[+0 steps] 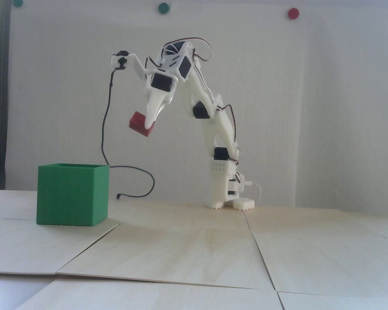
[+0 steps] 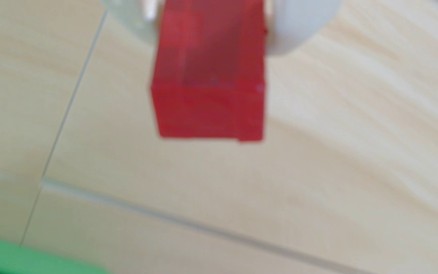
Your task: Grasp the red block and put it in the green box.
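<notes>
Clearly the carry is the step in hand: the gripper (image 1: pixel 149 122) is clamped on the red block (image 1: pixel 139 124), which hangs tilted in the air, well above the surface (image 1: pixel 187 245) and touching nothing else. In the fixed view the green box (image 1: pixel 72 197) stands on the surface to the lower left of the block, its open top facing up, and the block is not yet over that opening; it sits up and to the right of the box's near corner. The wrist view, though blurred, shows the red block (image 2: pixel 208 87) pinched between the white fingers (image 2: pixel 299 23) near the top edge, with only a strip of the green box (image 2: pixel 28 259) at the bottom left corner. The next move, as I judge it, calls for swinging the arm further left in the fixed view until the block is squarely above the opening, then lowering a little before letting go, since a release from here would likely miss or strike the thin rim.
</notes>
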Motion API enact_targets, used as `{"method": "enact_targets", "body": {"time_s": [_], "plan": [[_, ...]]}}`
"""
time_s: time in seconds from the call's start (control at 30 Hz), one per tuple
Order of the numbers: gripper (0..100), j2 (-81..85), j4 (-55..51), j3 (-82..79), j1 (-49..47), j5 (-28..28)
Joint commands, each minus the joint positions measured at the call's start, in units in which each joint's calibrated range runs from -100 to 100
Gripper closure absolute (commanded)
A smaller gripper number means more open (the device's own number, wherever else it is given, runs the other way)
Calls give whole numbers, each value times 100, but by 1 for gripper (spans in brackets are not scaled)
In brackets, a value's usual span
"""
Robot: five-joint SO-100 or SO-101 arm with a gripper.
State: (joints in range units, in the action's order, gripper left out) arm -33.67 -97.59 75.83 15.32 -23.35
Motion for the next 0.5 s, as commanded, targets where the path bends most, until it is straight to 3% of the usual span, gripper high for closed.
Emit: {"method": "enact_targets", "body": {"time_s": [0.0, 0.47], "plan": [[98, 883, -182, 492, 522, 133], [98, 820, 197, 332, 1343, 149]]}}
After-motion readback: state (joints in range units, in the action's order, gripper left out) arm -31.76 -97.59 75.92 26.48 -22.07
